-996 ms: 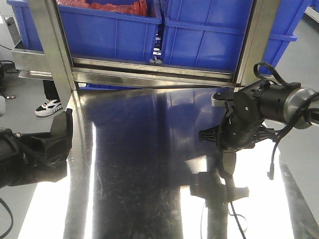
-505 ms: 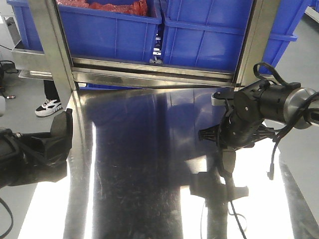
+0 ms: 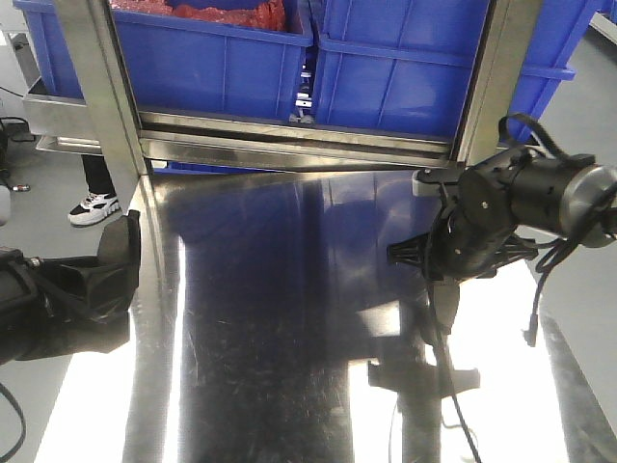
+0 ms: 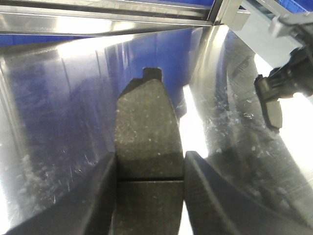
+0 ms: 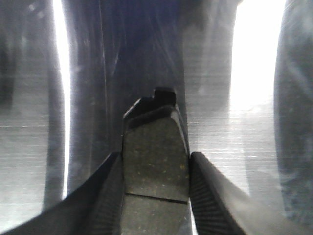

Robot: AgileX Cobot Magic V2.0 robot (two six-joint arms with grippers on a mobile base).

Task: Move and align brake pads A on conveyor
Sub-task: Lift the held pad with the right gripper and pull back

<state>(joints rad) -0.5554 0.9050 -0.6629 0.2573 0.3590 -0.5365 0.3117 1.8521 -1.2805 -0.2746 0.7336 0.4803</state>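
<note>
Now both arms hang over the stainless-steel tabletop (image 3: pixel 280 318), each carrying a pad. The left gripper (image 4: pixel 149 200) is closed narrow on the first brake pad A (image 4: pixel 148 137). Its black ribbed fingers (image 4: pixel 95 205) press the pad's long sides at the cross groove, and the tabbed far end juts out over the tabletop's middle. The right gripper (image 5: pixel 155 196) clamps the second brake pad A (image 5: pixel 155 147) the same way, with the tabbed end pointing down at the tabletop. In the front view that pad hangs edge-on near the tabletop's right side, with its reflection below it in the steel. Whether its tip clears the surface I cannot tell.

The grippers are well apart, one by the tabletop's left edge and the other toward its right, with a broad run of bare steel between them. A steel rail (image 3: pixel 289 145) with upright steel posts (image 3: pixel 96 87) closes the tabletop's far edge. Behind it stand two blue plastic bins (image 3: pixel 222 58), and the one over the tabletop's left half holds something red (image 3: pixel 222 14).

The tabletop is mirror-bright, finely scratched, and crossed by white glare bands. Beyond its left edge lies smooth grey floor (image 3: pixel 39 183) with a white-and-black sneaker (image 3: pixel 93 207) on it.
</note>
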